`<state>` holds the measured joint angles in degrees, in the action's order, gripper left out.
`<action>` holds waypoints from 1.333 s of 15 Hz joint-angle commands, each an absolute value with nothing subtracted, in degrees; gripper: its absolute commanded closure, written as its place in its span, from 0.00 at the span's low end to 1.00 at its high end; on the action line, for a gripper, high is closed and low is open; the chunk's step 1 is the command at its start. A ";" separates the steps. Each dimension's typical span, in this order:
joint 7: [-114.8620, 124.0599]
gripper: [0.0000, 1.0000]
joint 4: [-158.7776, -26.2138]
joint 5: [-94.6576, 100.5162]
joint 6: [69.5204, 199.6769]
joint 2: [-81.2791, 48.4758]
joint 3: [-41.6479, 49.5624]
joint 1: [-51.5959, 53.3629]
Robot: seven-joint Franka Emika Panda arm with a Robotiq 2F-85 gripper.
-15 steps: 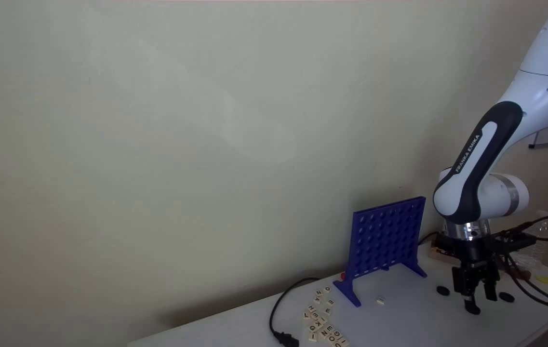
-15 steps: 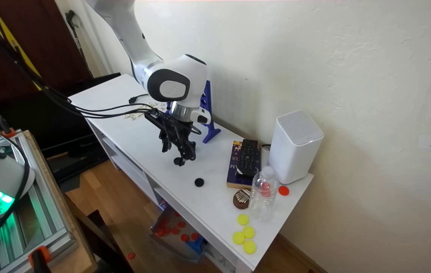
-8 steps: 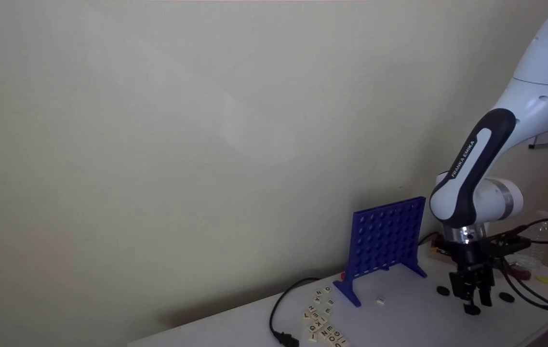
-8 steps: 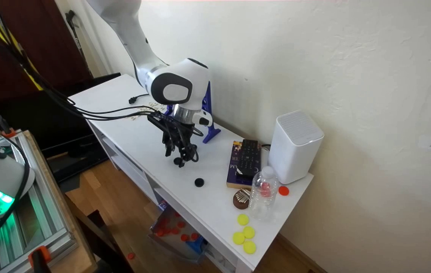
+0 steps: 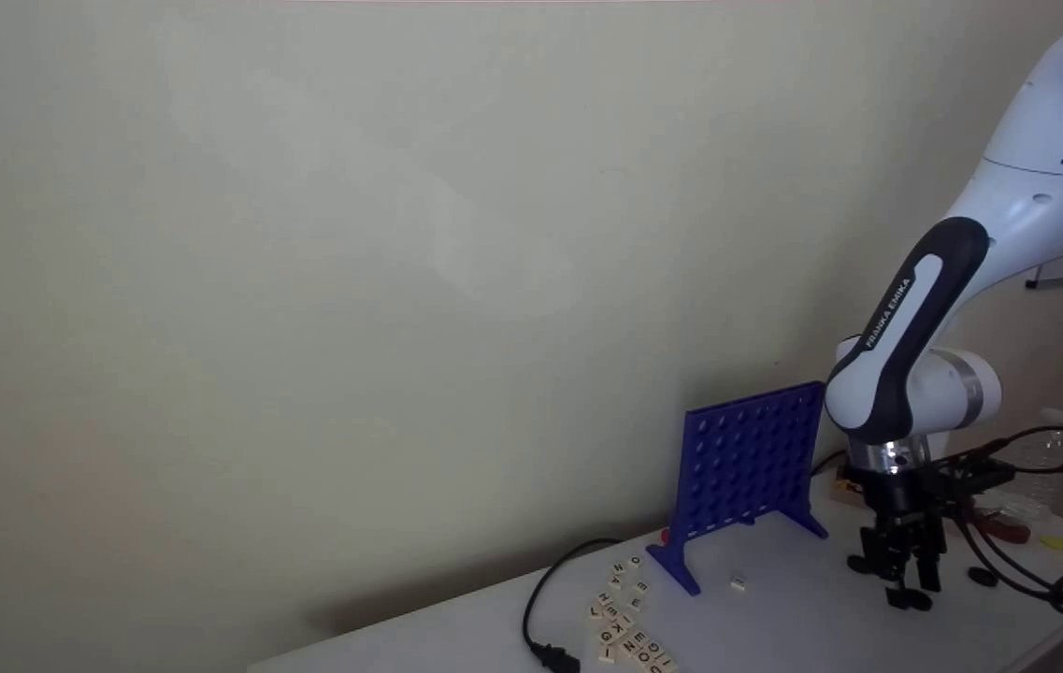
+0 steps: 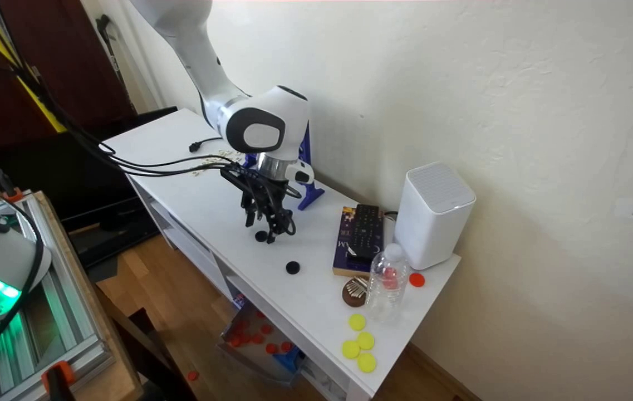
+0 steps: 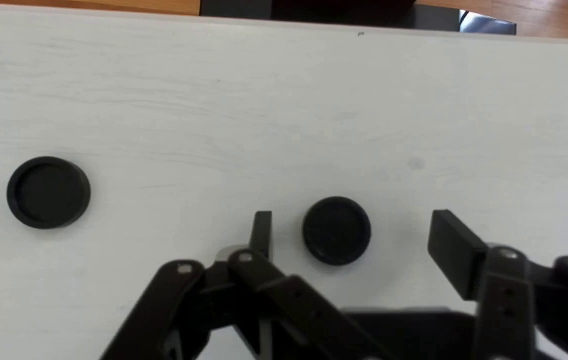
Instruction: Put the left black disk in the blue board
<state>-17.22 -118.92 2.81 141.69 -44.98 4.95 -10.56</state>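
The blue board stands upright on the white table; in an exterior view the arm hides most of it, and a foot shows. My gripper is open and points down low over the table. A black disk lies flat between its fingers, nearer the left finger and apart from both. This disk also shows in both exterior views. A second black disk lies to the left in the wrist view. A third black disk lies nearer the board, partly behind the gripper.
Letter tiles and a black cable lie beyond the board. A book with a remote, a white box, a clear bottle and yellow disks stand or lie at the other end.
The gripper has shifted a little, to the left in an exterior view and slightly right in an exterior view from another place. The disks have not moved. The gripper has begun to close.
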 commanded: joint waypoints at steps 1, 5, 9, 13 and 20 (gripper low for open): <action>-15.63 0.49 -117.41 4.01 141.99 -46.37 4.70 -10.39; -15.35 0.77 -116.85 4.25 141.83 -46.45 4.98 -10.20; -15.01 0.91 -116.47 4.50 141.34 -46.54 5.17 -10.05; -15.44 0.91 -118.34 4.74 142.09 -44.80 5.07 -10.30; -16.72 0.91 -128.76 6.25 148.34 -35.87 6.12 -11.01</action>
<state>-16.58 -121.75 4.32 144.77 -41.95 5.70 -10.47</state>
